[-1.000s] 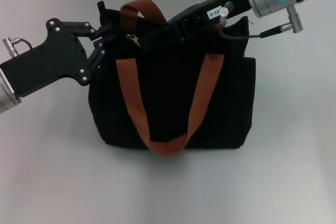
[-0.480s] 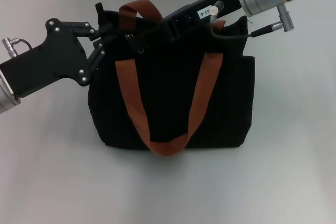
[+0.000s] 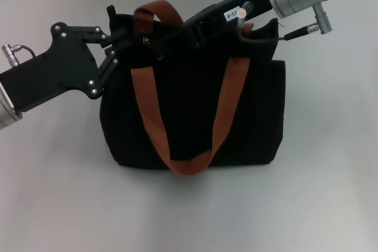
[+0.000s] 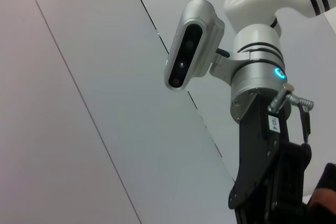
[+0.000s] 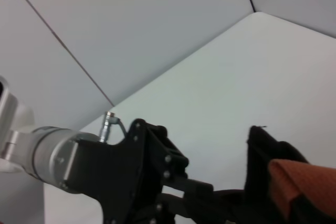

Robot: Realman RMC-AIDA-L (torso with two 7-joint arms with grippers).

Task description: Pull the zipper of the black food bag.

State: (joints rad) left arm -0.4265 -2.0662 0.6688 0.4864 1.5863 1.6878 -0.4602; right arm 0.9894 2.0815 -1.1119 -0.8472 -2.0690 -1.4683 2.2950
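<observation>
Not much moves here — the right gripper [image 3: 158,44] now sits a touch further toward the bag's left top corner than a second ago, its silver wrist section pulled up and left in the head view. The zipper [image 3: 146,41] pull, which was a bright silver fleck near the front strap, now looks dimmer and partly hidden. The black food bag [image 3: 195,110] has its top edge dragged slightly left — its right side leans in a bit.

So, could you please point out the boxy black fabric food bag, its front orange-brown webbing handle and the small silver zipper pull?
Black fabric food bag [image 3: 254,122]: head view, front panel.
Front orange-brown webbing handle [image 3: 188,164]: head view, bottom loop.
Silver zipper pull [image 3: 146,41]: head view, tab.
</observation>
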